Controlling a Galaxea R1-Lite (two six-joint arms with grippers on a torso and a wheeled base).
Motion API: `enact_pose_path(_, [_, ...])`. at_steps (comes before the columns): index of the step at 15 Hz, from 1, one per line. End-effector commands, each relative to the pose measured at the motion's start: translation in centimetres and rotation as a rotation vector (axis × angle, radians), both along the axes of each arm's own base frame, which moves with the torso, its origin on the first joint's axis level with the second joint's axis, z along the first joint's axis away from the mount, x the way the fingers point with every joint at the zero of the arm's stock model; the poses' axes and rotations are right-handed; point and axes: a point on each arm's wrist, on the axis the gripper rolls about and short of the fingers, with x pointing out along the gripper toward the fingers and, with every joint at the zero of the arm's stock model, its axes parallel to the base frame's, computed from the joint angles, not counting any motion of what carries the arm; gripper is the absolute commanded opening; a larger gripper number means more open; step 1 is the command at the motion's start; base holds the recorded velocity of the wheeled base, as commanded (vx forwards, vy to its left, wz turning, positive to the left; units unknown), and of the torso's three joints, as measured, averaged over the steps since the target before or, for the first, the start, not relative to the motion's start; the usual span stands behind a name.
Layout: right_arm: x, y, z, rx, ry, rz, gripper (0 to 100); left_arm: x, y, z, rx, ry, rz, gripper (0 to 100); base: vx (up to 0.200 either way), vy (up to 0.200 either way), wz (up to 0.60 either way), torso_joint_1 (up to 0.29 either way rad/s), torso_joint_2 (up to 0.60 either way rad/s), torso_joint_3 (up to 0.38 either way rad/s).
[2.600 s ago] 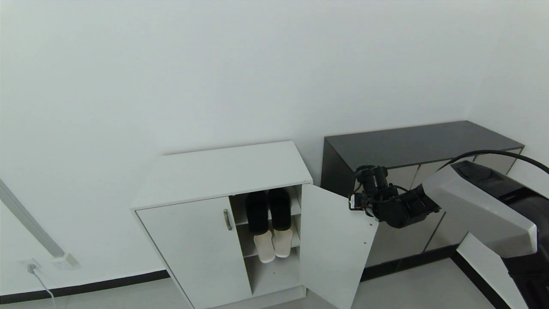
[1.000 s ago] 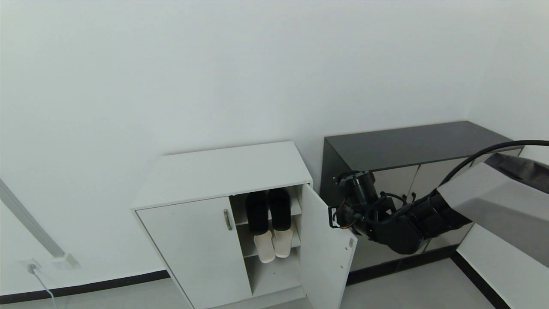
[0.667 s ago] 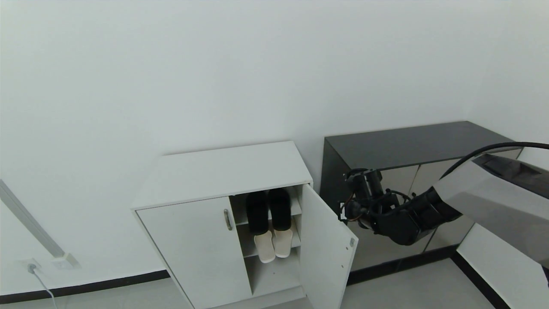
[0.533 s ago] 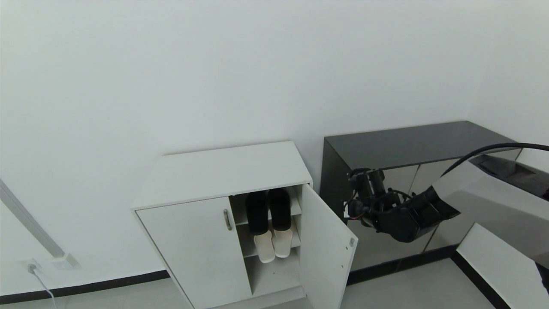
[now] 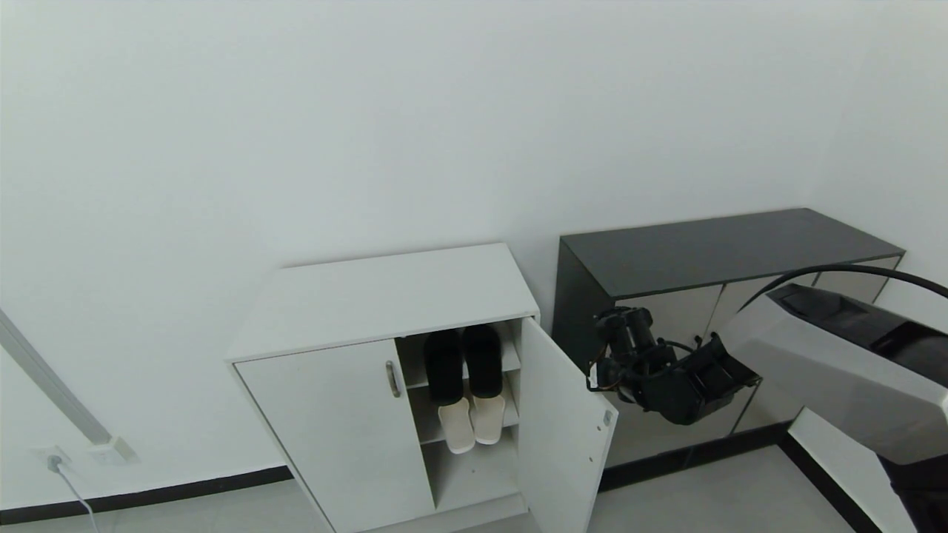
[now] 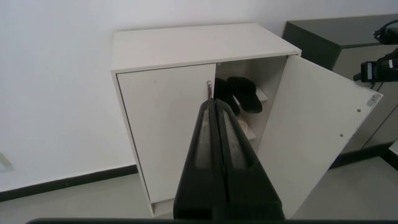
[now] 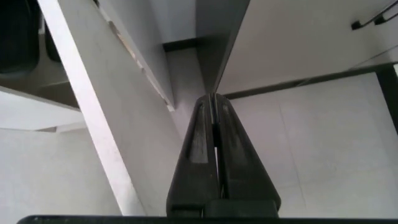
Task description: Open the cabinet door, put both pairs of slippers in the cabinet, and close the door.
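Evidently poised to push, the closed, empty right hand (image 5: 594, 376) sat just outside the half-open cabinet door (image 5: 561, 426), black slippers (image 5: 464, 361) and white slippers (image 5: 472, 422) shelved inside, left hand (image 6: 214, 107) likewise closed.

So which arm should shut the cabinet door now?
Right. The right gripper is beside the free edge of the open door, so it can probably push it shut. The left gripper is farther back, facing the closed door.
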Motion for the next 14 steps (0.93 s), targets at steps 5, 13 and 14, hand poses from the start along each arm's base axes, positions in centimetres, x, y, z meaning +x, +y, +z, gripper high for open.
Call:
enact_pose_path(5, [-2.4,3.4,-0.9,-0.012,0.027,0.09,0,0.0,0.0,0.0,0.001,0.001,0.001,0,0.0,0.0,0.0,0.0,0.0,0.0])
enact_pose_path(13, [-8.0,7.9,1.7,0.054,0.03,0.275,0,0.0,0.0,0.0,0.001,0.001,-0.001,0,0.0,0.0,0.0,0.0,0.0,0.0])
enact_pose_path(14, [-8.6,7.8,2.2,0.076,0.031,0.306,0,0.0,0.0,0.0,0.001,0.001,-0.001,0,0.0,0.0,0.0,0.0,0.0,0.0])
